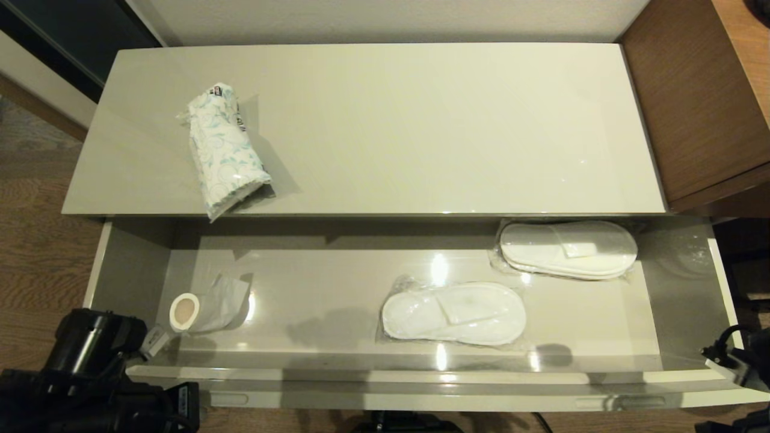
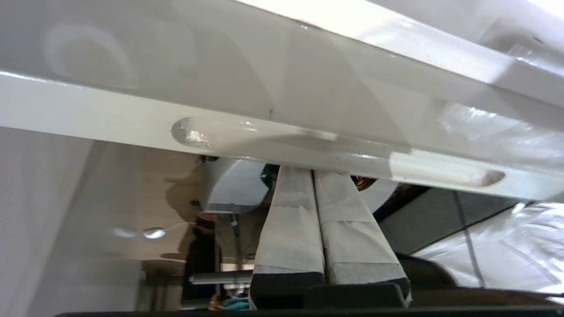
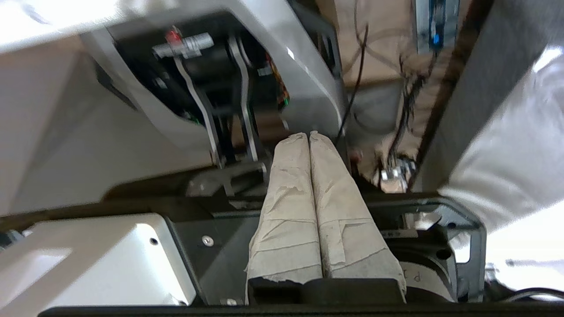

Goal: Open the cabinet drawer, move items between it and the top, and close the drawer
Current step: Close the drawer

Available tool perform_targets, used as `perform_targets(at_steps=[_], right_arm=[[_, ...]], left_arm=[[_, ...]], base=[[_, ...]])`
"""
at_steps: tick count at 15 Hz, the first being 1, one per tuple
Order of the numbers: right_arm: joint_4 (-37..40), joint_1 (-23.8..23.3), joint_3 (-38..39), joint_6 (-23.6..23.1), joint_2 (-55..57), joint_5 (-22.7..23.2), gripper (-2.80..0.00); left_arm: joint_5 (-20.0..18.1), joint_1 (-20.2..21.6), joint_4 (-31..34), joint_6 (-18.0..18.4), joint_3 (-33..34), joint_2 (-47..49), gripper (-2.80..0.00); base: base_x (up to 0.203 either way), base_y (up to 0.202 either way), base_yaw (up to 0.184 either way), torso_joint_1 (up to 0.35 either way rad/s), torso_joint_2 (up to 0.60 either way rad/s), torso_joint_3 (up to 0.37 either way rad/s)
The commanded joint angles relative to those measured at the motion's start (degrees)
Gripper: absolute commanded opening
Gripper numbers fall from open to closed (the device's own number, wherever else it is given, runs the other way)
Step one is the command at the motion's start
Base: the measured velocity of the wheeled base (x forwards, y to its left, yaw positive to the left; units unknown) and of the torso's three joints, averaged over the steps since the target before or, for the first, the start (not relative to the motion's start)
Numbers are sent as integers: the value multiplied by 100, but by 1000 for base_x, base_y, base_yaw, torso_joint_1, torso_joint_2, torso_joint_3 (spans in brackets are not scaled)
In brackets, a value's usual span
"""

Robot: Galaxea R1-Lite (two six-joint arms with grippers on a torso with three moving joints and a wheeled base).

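Head view: the drawer (image 1: 415, 361) stands pulled out below the cabinet top (image 1: 421, 120). The tissue pack (image 1: 224, 147) lies on the top toward its left end, well apart from both my claws. In the drawer lie two wrapped slipper pairs (image 1: 454, 313) (image 1: 568, 248) and a paper roll (image 1: 185, 311).

Left wrist view: my left claw (image 2: 313, 174) is closed and empty, its tips at the drawer front's slot handle (image 2: 291, 138).

Right wrist view: my right claw (image 3: 308, 137) is closed on nothing, held up near the drawer front's right end.
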Motion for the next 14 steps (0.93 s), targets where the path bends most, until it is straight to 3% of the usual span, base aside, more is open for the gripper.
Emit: perform_targets(at_steps=[1, 4, 5, 6, 9, 12, 14], right_arm=[[-3, 34, 42, 19, 482, 6, -280], [-826, 34, 213, 355, 790, 12, -280], [-1319, 34, 340, 439, 934, -30, -280], [-2294, 35, 513, 541, 1167, -127, -280], [-4240, 42, 1024, 855, 1971, -484, -280], [-5169, 72, 1052, 1263, 1748, -535, -280], [-5320, 77, 1042, 1315, 1675, -515, -280]], left_arm=[[-17, -116, 35, -133, -10, 5, -280], [6, -187, -55, -420, -67, 60, -280], [-3, -242, -372, -691, -83, 34, -280], [-8, -313, -625, -971, -82, 6, -280], [3, -385, -728, -1177, -103, -7, -280], [25, -385, -1234, -1466, -108, -15, -280], [36, -383, -1326, -1546, -107, -49, -280]], base=[[0, 0, 0, 0, 0, 0], [0, 0, 0, 0, 0, 0], [0, 0, 0, 0, 0, 0], [0, 0, 0, 0, 0, 0], [0, 0, 0, 0, 0, 0], [0, 0, 0, 0, 0, 0], [0, 0, 0, 0, 0, 0]])
